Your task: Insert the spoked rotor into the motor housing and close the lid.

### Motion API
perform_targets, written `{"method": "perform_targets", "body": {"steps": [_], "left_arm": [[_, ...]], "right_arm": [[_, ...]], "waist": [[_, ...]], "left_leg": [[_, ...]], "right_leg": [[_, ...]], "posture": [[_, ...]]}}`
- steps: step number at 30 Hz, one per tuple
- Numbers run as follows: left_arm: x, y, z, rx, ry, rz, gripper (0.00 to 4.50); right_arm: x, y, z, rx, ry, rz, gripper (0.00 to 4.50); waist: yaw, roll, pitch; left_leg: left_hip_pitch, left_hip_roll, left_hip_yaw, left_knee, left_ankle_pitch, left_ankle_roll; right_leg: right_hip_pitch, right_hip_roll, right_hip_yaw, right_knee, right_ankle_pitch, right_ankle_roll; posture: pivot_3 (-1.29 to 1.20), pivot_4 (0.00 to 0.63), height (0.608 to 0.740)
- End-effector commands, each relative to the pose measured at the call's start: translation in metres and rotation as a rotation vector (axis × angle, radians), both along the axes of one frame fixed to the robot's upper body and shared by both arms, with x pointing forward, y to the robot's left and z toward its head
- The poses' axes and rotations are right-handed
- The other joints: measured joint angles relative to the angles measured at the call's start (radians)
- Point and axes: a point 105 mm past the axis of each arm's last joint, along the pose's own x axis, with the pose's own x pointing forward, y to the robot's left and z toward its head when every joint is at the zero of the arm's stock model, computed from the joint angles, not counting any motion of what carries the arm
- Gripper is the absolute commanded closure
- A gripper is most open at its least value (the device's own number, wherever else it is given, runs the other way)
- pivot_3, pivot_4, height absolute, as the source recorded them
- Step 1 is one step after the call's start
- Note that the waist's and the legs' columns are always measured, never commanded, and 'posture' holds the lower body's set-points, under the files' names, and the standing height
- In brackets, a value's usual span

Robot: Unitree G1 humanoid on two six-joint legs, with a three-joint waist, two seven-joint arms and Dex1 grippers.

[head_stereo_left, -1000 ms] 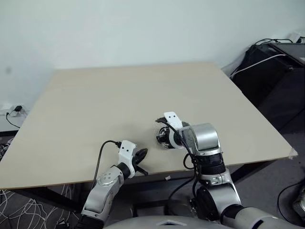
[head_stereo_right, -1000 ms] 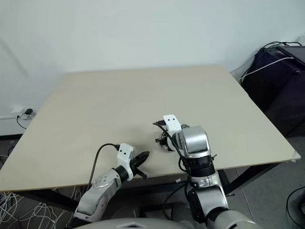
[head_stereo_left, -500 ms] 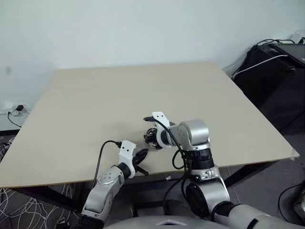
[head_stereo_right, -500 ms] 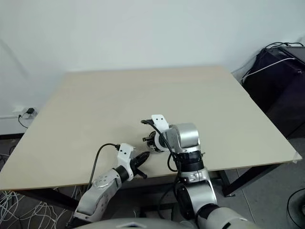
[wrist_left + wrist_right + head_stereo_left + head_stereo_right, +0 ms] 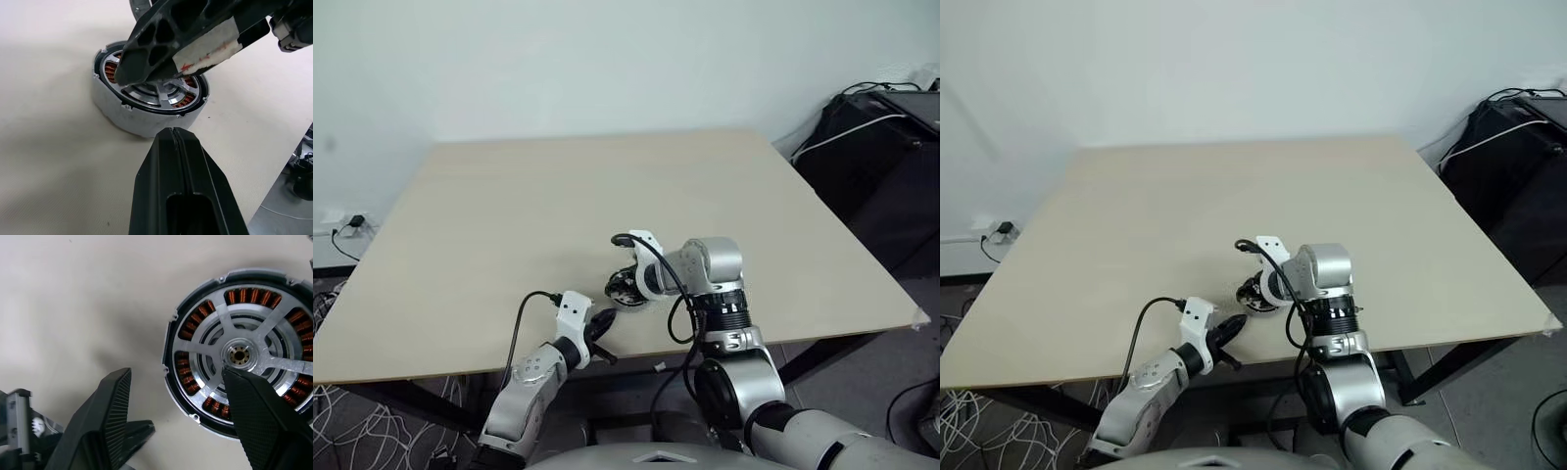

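Copper windings ring the housing (image 5: 239,355) near the table's (image 5: 509,215) front edge, with the rotor (image 5: 244,352) seated inside. Right claw (image 5: 183,418) stands open, empty, one finger over the hub. Left claw (image 5: 178,147), shut, points at it from the front left. Lid location: cannot tell.
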Motion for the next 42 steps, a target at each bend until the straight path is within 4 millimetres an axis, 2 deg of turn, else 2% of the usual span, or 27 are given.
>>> {"method": "perform_targets", "body": {"steps": [1, 6, 8, 11, 14, 17, 19, 21, 22, 25, 28, 30, 33, 37, 42], "left_arm": [[0.005, -0.003, 0.011, -0.019, -0.049, -0.012, 4.5], [0.006, -0.002, 0.01, -0.019, -0.046, -0.015, 4.5], [0.006, -0.003, 0.009, -0.019, -0.043, -0.017, 4.5], [0.006, -0.003, 0.009, -0.019, -0.041, -0.022, 4.5], [0.006, -0.003, 0.008, -0.02, -0.037, -0.029, 4.5], [0.006, -0.004, 0.007, -0.02, -0.035, -0.034, 4.5], [0.006, -0.004, 0.007, -0.019, -0.034, -0.037, 4.5], [0.005, -0.004, 0.007, -0.019, -0.033, -0.039, 4.5], [0.005, -0.004, 0.007, -0.02, -0.032, -0.04, 4.5], [0.004, -0.004, 0.006, -0.02, -0.03, -0.047, 4.5], [0.003, -0.005, 0.006, -0.018, -0.03, -0.056, 4.5], [0.003, -0.005, 0.006, -0.018, -0.031, -0.057, 4.5], [0.003, -0.004, 0.007, -0.019, -0.036, -0.053, 4.5], [0.003, -0.003, 0.009, -0.022, -0.046, -0.043, 4.5], [0.003, -0.002, 0.009, -0.016, -0.047, -0.043, 4.5]], "right_arm": [[-0.011, 0.063, 0.044, 0.203, -0.073, 0.127, 1.33], [-0.016, 0.077, 0.061, 0.331, -0.074, 0.132, 1.33], [-0.017, 0.086, 0.085, 0.489, -0.087, 0.131, 1.33], [-0.015, 0.089, 0.103, 0.583, -0.103, 0.114, 1.33], [-0.012, 0.086, 0.118, 0.647, -0.141, 0.1, 1.89], [0.001, 0.078, 0.135, 0.696, -0.259, 0.039, 2.86], [0.017, 0.063, 0.143, 0.671, -0.379, -0.045, 3.51], [0.028, 0.05, 0.147, 0.685, -0.414, -0.118, 4.17], [0.031, 0.044, 0.147, 0.689, -0.421, -0.14, 4.49], [0.04, 0.031, 0.147, 0.673, -0.461, -0.202, 4.49], [0.058, 0.002, 0.141, 0.486, -0.615, -0.323, 4.49], [0.07, -0.023, 0.132, 0.265, -0.749, -0.367, 4.49], [0.079, -0.055, 0.114, 0.003, -0.847, -0.391, 4.49], [0.081, -0.087, 0.088, -0.194, -0.858, -0.387, 4.49], [0.075, -0.108, 0.069, -0.285, -0.828, -0.378, 4.49]], "waist": [[-0.005, 0.0, 0.0], [-0.012, 0.0, 0.0], [-0.011, 0.0, 0.0], [-0.012, 0.0, 0.0], [-0.015, 0.001, 0.001], [-0.016, 0.002, 0.001], [-0.015, 0.002, 0.001], [-0.016, 0.002, 0.001], [-0.015, 0.002, 0.001], [-0.015, 0.002, 0.001], [-0.016, 0.002, 0.002], [-0.018, 0.003, 0.002], [-0.013, 0.002, 0.001], [-0.004, 0.002, 0.001], [-0.012, 0.002, 0.001]], "left_leg": [[0.0, 0.0, 0.0, 0.0, 0.0, 0.0], [0.0, 0.0, 0.0, -0.001, 0.0, 0.0], [0.0, 0.0, 0.0, -0.001, 0.0, 0.0], [0.0, 0.0, 0.0, -0.001, 0.0, 0.0], [0.0, 0.0, 0.0, -0.002, 0.0, 0.001], [0.0, 0.001, 0.0, -0.003, 0.0, 0.001], [-0.001, 0.001, 0.0, -0.003, 0.0, 0.001], [-0.001, 0.001, 0.0, -0.003, 0.0, 0.001], [-0.001, 0.001, 0.0, -0.003, 0.0, 0.001], [-0.001, 0.001, 0.0, -0.003, 0.0, 0.001], [-0.001, 0.001, 0.0, -0.004, 0.0, 0.001], [-0.001, 0.001, 0.0, -0.004, 0.0, 0.001], [-0.001, 0.001, 0.0, -0.004, 0.0, 0.001], [-0.001, 0.0, 0.0, -0.004, -0.001, 0.002], [-0.003, 0.001, 0.002, -0.004, 0.0, 0.002]], "right_leg": [[0.0, 0.0, 0.0, 0.0, 0.0, 0.0], [-0.001, 0.0, 0.0, 0.0, 0.0, 0.0], [0.0, 0.0, 0.0, 0.0, 0.0, 0.0], [0.0, 0.0, 0.0, -0.002, 0.0, 0.0], [0.0, 0.0, 0.0, -0.002, 0.0, 0.0], [0.0, 0.001, 0.0, -0.002, 0.0, 0.0], [0.0, 0.001, 0.0, -0.002, 0.0, 0.0], [0.0, 0.001, 0.0, -0.003, 0.0, 0.0], [0.0, 0.001, 0.0, -0.004, 0.0, 0.0], [0.0, 0.001, 0.0, -0.005, 0.0, 0.0], [0.0, 0.001, 0.0, -0.005, 0.0, 0.0], [0.0, 0.001, 0.001, -0.005, 0.0, 0.0], [0.0, 0.001, 0.001, -0.006, 0.0, 0.0], [0.001, 0.0, 0.001, -0.007, 0.0, 0.0], [0.002, 0.001, 0.002, -0.006, 0.0, 0.0]], "posture": [[0.0, 0.0, 0.74], [0.0, 0.0, 0.74], [0.0, 0.0, 0.74], [0.0, 0.0, 0.74], [0.0, 0.0, 0.74], [0.0, 0.0, 0.74], [0.0, 0.0, 0.74], [0.0, 0.0, 0.74], [0.0, 0.0, 0.74], [0.0, 0.0, 0.74], [0.0, 0.0, 0.74], [0.0, 0.0, 0.74], [0.0, 0.0, 0.74], [0.0, 0.0, 0.74], [0.0, 0.0, 0.74]]}}
